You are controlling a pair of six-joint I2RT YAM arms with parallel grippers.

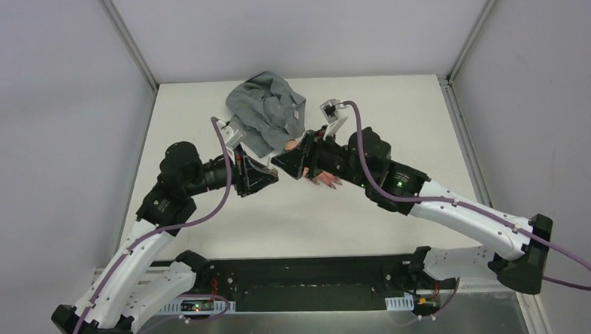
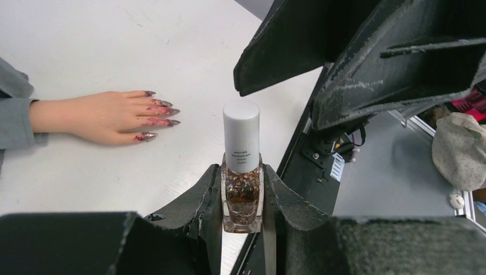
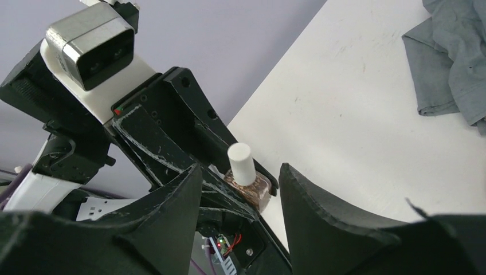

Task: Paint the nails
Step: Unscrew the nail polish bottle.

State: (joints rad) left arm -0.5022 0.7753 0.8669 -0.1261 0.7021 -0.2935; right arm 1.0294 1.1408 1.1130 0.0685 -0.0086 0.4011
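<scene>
Near the fake hand (image 2: pixel 97 117), the left tool (image 2: pixel 242 177) clamps the polish bottle (image 2: pixel 241 200) upright, seemingly so the open right tool (image 3: pixel 240 167) can unscrew its cap (image 3: pixel 239 156).

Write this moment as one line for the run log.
left gripper: shut on bottle, upright | right gripper: open, at white cap | cap: on | nails: red smears, hand flat on table

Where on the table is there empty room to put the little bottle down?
Bare table lies in front, between the left gripper, the right gripper and the black rail, and at the far right corner. The middle is crowded: both grippers, the bottle, fake hand and grey sleeve bunch together.
</scene>
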